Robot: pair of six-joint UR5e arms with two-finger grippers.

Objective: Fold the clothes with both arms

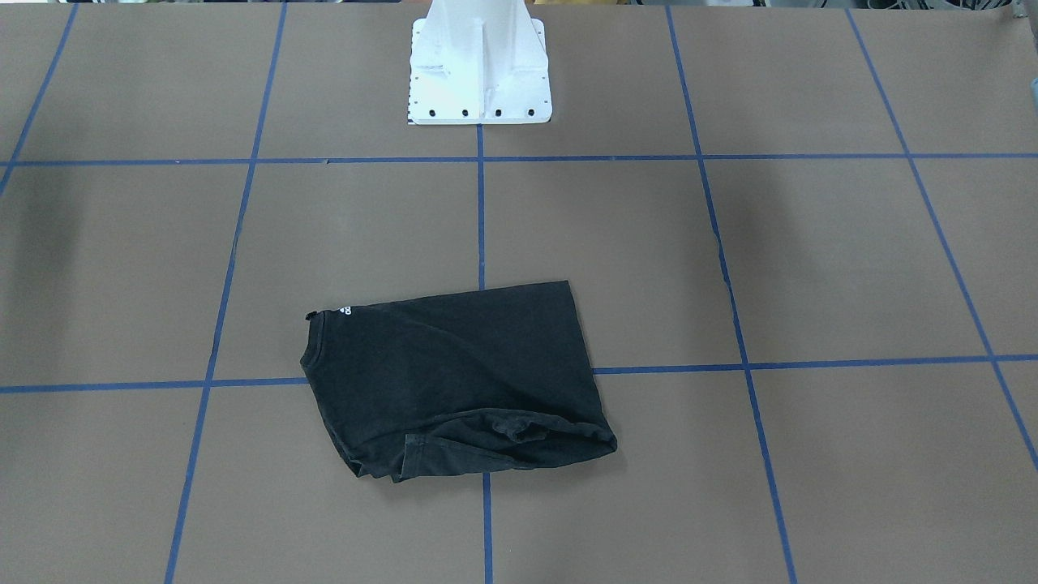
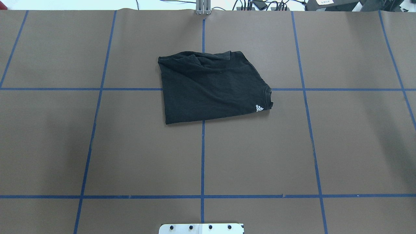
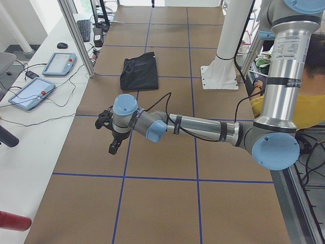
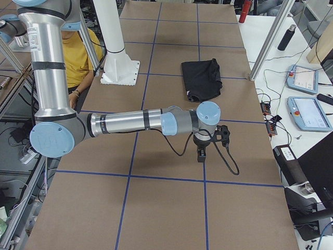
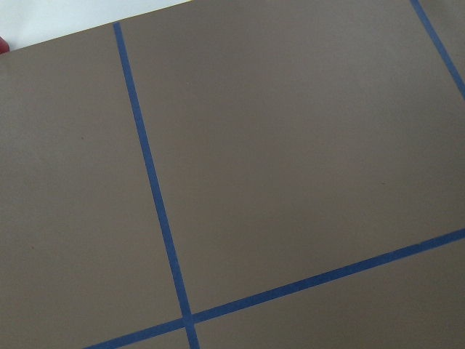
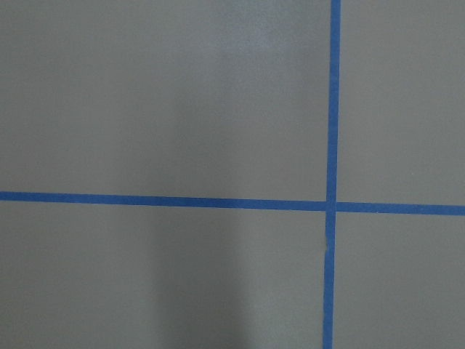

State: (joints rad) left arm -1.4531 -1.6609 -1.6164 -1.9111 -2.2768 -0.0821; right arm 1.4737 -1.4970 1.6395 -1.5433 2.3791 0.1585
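The clothes, one black T-shirt [image 2: 211, 87], lie folded into a rough rectangle near the middle of the brown table, far from the robot base. A small white logo [image 2: 259, 108] shows by the collar. The T-shirt also shows in the front-facing view [image 1: 454, 381] and both side views [image 3: 138, 73] [image 4: 202, 78]. My left gripper [image 3: 112, 147] hangs over bare table well away from the shirt, and my right gripper [image 4: 202, 153] does the same at the other end. Both show only in side views, so I cannot tell whether they are open or shut. Both wrist views hold only table and blue tape, save for a strip of white bench and a bit of something red in the left one.
The white pedestal base [image 1: 480, 73] stands at the robot's edge of the table. A person in a yellow shirt [image 3: 310, 109] sits behind the robot. Teach pendants [image 4: 309, 112] and cables lie on the white bench beyond the table's far edge.
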